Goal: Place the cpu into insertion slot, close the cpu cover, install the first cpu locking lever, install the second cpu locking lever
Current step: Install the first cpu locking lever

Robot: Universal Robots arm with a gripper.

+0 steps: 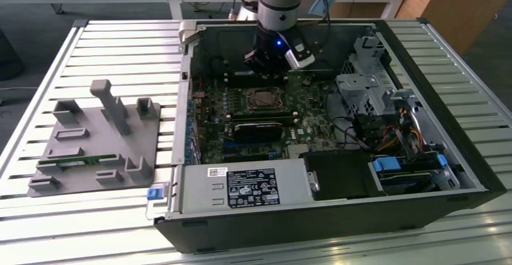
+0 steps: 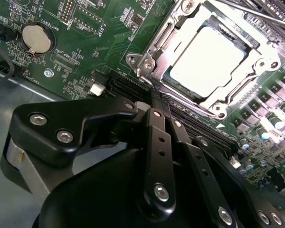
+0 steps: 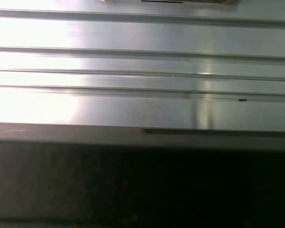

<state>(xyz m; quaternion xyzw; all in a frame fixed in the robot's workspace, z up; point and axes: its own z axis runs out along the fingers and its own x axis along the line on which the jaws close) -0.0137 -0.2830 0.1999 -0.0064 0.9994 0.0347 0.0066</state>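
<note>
The cpu (image 2: 208, 56) sits in the slot (image 2: 156, 47) on the green board (image 2: 99, 42), with the cover (image 2: 237, 90) lying flat around it. The gripper (image 2: 157, 97) hangs just beside the socket, fingers (image 2: 156, 124) pressed together, holding nothing. The open case (image 1: 336, 217) lies on the table (image 1: 120, 43).

The silvery cpu (image 2: 207, 55) lay flat in the insertion slot (image 2: 157, 47), framed by the closed cpu cover (image 2: 249, 78).
</note>
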